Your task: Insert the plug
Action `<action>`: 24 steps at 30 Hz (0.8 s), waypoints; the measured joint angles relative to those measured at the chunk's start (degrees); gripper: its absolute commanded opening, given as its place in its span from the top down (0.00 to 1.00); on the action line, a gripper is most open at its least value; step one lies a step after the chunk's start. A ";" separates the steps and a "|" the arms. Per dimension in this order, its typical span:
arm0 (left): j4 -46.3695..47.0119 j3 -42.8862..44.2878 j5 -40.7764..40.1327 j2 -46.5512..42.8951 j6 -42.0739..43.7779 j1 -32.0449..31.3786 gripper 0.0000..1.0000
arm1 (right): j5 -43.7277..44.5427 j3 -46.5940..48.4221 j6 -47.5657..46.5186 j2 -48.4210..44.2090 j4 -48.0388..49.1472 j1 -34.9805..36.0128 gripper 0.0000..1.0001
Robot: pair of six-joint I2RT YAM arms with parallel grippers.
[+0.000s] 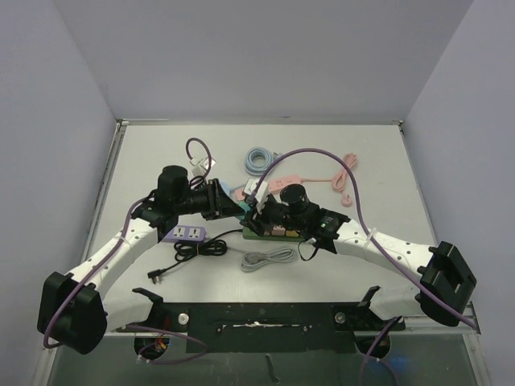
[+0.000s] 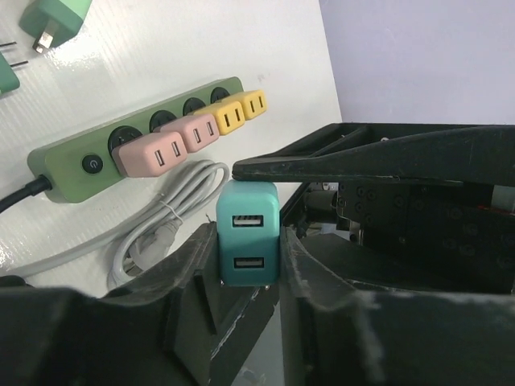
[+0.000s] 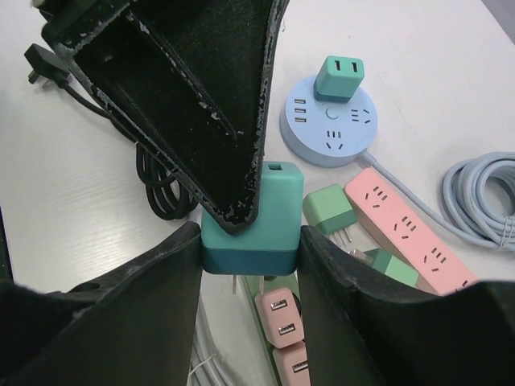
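Note:
A teal two-port USB plug [image 2: 248,233] is held in the air by both grippers. In the left wrist view my left gripper [image 2: 248,265] is shut on its sides, and a finger of the right gripper lies across its top. In the right wrist view my right gripper [image 3: 249,253] is shut on the plug [image 3: 265,209], prongs down, just above the near end of the green power strip [image 2: 72,161]. Two pink [image 2: 153,153] and two yellow adapters [image 2: 241,108] sit in the strip. In the top view both grippers [image 1: 241,207] [image 1: 257,212] meet over the strip [image 1: 273,234].
A round blue hub [image 3: 330,133] carries a green adapter. A pink strip [image 3: 410,229], loose green plugs [image 3: 328,209] and a grey-blue cable coil [image 3: 483,193] lie beyond. A white cable bundle [image 1: 269,259], purple strip [image 1: 187,233] and black cable [image 1: 201,248] lie nearer.

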 measured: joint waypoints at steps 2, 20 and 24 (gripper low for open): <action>-0.20 0.26 -0.04 0.13 -0.02 0.09 0.91 | 0.24 0.00 0.13 -0.02 0.04 0.00 0.36; -15.85 10.38 -28.94 7.02 27.45 3.67 0.92 | 15.21 -12.39 21.11 -13.49 5.86 0.00 0.18; -16.61 12.02 -32.74 11.52 31.80 3.67 0.92 | 18.56 -14.88 25.57 -15.78 6.25 0.00 0.18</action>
